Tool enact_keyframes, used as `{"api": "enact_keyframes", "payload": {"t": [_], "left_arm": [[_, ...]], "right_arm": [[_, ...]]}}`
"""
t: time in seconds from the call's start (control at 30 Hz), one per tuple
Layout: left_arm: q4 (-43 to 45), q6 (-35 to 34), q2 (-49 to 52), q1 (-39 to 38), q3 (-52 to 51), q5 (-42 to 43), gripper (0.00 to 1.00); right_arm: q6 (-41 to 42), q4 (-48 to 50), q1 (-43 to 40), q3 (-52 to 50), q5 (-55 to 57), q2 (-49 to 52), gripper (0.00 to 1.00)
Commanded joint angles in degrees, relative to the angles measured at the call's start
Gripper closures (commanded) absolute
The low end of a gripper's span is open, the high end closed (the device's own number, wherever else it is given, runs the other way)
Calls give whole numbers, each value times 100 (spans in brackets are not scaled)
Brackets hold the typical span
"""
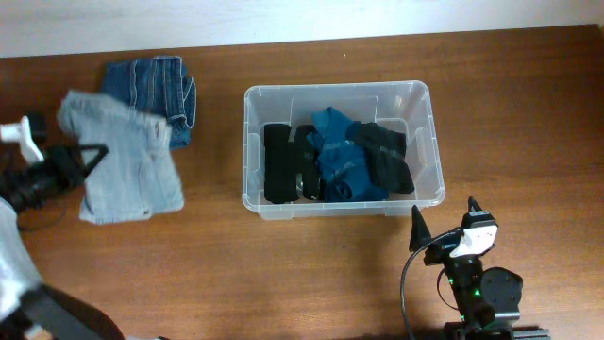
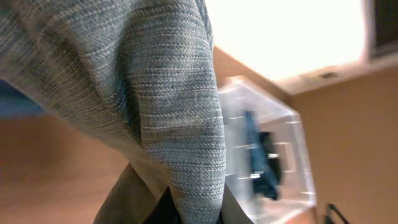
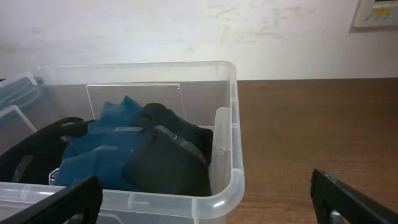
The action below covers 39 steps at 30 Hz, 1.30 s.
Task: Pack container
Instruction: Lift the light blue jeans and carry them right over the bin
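Grey-blue woven cloth fills left and centre of frame, very close to lens, hanging in folds that narrow toward bottom edge. Dark shape under lowest fold; cannot tell what it is. Brown counter behind. Container at right, clear, blurred, standing on counter; blue garment and black garment inside. Bright white wall above.

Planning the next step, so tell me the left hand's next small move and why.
Probably lift the light grey denim garment and carry it toward the clear plastic rectangular bin. The left hand seems to grip its edge, it lies outside the bin, and the black and teal clothes inside leave room.
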Motion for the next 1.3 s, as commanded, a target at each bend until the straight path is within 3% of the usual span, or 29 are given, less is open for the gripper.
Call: {"api": "enact_keyframes", "payload": {"t": [0.0, 0.07, 0.17, 0.4, 0.57, 0.87, 1.1, 1.27], "left_arm": [[197, -341, -885, -363, 247, 2129, 99], [525, -496, -1145, -490, 247, 2806, 99], [962, -1543, -1504, -741, 256, 2736, 99], [1517, -3783, -2092, -1797, 256, 953, 99], [2734, -4647, -2192, -3300, 256, -496, 99], [2942, -4693, -1814, -5884, 256, -4183, 99], [3733, -4767, -994, -6660, 256, -4767, 99], [4433, -5733, -297, -6870, 256, -4760, 99]], "right_arm": [[-37, 7, -48, -42, -74, -48, 2], [-37, 7, -48, -42, -74, -48, 2], [-37, 7, -48, -42, -74, -48, 2], [-37, 7, -48, -42, -74, -48, 2], [-37, 7, -48, -42, -74, -48, 2], [-37, 7, -48, -42, -74, -48, 2], [-37, 7, -48, -42, -74, -48, 2], [-37, 7, -48, -42, -74, -48, 2]]}}
